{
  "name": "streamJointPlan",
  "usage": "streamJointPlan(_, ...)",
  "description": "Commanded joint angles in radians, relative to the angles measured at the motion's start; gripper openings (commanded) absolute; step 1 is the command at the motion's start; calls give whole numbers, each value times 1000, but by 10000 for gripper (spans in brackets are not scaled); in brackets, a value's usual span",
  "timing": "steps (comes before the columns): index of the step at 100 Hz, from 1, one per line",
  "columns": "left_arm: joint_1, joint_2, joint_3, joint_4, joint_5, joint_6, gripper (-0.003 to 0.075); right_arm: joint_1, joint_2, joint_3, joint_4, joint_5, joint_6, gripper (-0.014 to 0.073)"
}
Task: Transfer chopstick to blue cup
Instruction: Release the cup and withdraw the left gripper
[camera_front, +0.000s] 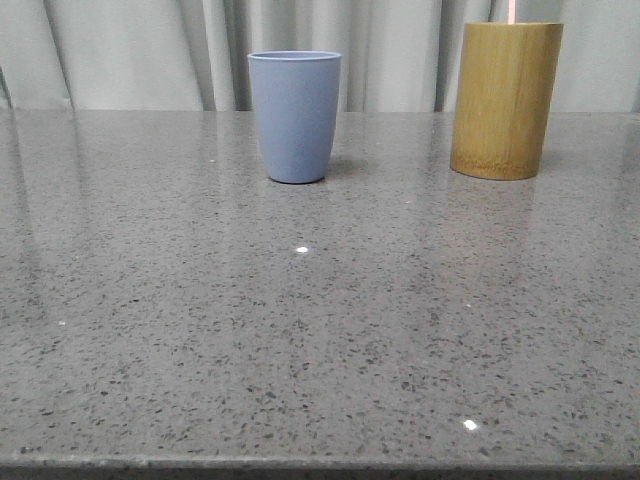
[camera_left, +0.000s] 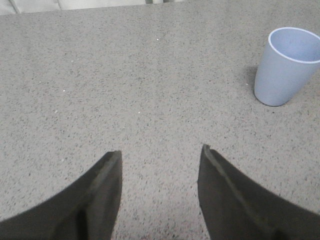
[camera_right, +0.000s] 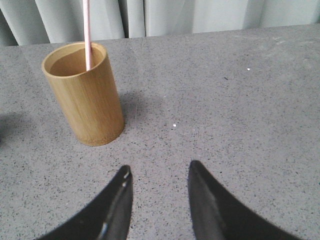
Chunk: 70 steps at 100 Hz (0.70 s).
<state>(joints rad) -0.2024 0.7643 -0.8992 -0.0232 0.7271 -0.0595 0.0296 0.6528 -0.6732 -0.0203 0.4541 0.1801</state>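
We see the chopstick (camera_right: 87, 35) standing in the bamboo cylinder (camera_right: 88, 97), leaning on its far inner wall with the pink shaft rising well above the rim. In the front view the blue cup (camera_front: 294, 115) stands upright on the grey speckled desk (camera_front: 300, 330), left of the cylinder and well apart from it; its mouth looks empty from the left wrist.

Both arms hover low over bare desk. The right gripper (camera_right: 158, 172) has its 2 fingers spread wide with nothing between them, and the left gripper (camera_left: 160, 152) is likewise parted and empty.

We judge the step in hand to be the reach for the stick. The right arm sits nearer, so we would bring it above the rim, close on the exposed shaft rather than inside the cylinder, and lift straight up so the cylinder does not tip.
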Motion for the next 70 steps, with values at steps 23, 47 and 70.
streamJointPlan(23, 3, -74, 34, 14, -103, -10, 337, 2, 4, -39, -3, -71, -8, 297)
streamJointPlan(47, 3, -74, 34, 14, -103, -10, 337, 3, 38, -105, -3, -67, -8, 297)
streamJointPlan(70, 3, -74, 34, 14, -103, -10, 337, 4, 204, -279, 20, -41, -8, 304)
